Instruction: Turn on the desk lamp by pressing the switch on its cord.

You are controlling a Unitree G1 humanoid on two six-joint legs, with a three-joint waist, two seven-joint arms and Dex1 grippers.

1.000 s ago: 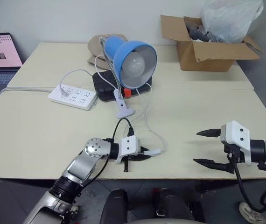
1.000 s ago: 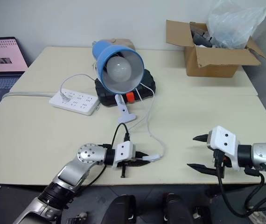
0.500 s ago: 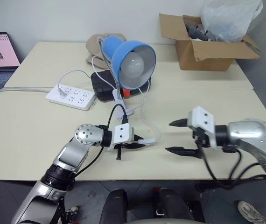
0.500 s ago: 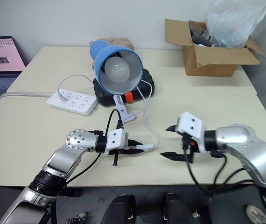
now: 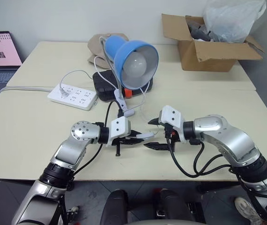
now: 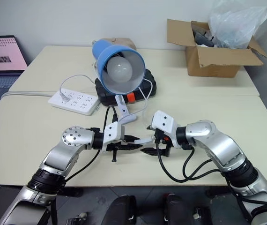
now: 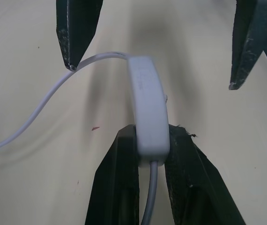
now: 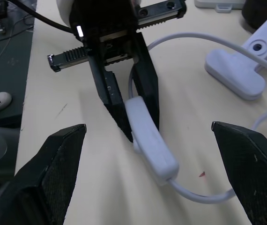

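Observation:
The blue desk lamp [image 5: 134,63] stands clipped at the table's middle, and its white bulb looks unlit. Its thin white cord [image 5: 146,111] runs forward to the white switch [image 5: 143,136]. My left gripper [image 5: 134,139] is shut on one end of the switch [image 7: 147,108] and holds it just above the table. My right gripper [image 5: 148,134] faces it from the right, open wide. Its two fingertips [image 8: 77,136] straddle the free end of the switch [image 8: 151,143] without touching it.
A white power strip [image 5: 72,96] lies left of the lamp, and a black case [image 5: 104,84] sits behind the clip base. A cardboard box [image 5: 208,49] with a plastic bag stands at the back right. A laptop [image 5: 0,54] is at the far left.
My right gripper has swung left across the table, still open, and now straddles the switch. My left gripper has lifted the switch a little, still shut on it.

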